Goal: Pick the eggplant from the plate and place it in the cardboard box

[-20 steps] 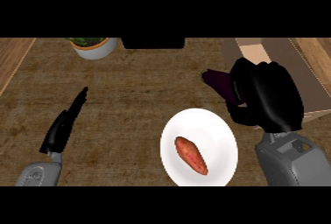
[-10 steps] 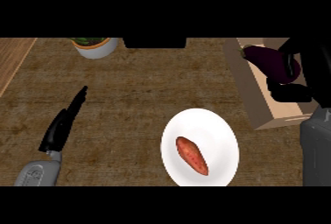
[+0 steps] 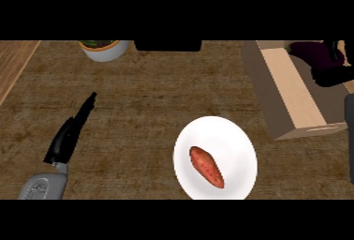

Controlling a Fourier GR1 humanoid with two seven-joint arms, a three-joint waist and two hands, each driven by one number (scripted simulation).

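Scanning left to right: a lighter wood strip [image 3: 14, 65] runs down the far-left edge of the brown worktop [image 3: 152, 89]. The grey left forearm [image 3: 43, 186] enters at lower left. The black left hand [image 3: 66, 140] sits low over the worktop's left side, fingers [image 3: 86, 108] straight and together, pointing up the view, holding nothing, well apart from every object. At the top edge is a white pot [image 3: 105, 50] with green leaves, cut by the frame. Just right of it at top centre is a black block [image 3: 168, 45]; can't tell what it is. Lower centre has the white plate [image 3: 228, 140], bottom rim cut by the frame. One orange-red sweet potato [image 3: 207, 167] lies slanted on it, left of plate centre. Right of the plate, near but apart, stands the cardboard box [image 3: 290, 93], top open, long side wall facing the plate. A short pale slot [image 3: 323, 126] on its near end wall is the only marking I can make out. The dark purple eggplant [image 3: 310, 51] is off the plate, at top right within the box outline, toward the far end; can't tell if it touches the box floor. The black right hand [image 3: 332, 75] is on it, fingers curled round the eggplant from its right side. The dark right forearm [image 3: 348, 136] runs along the right edge.
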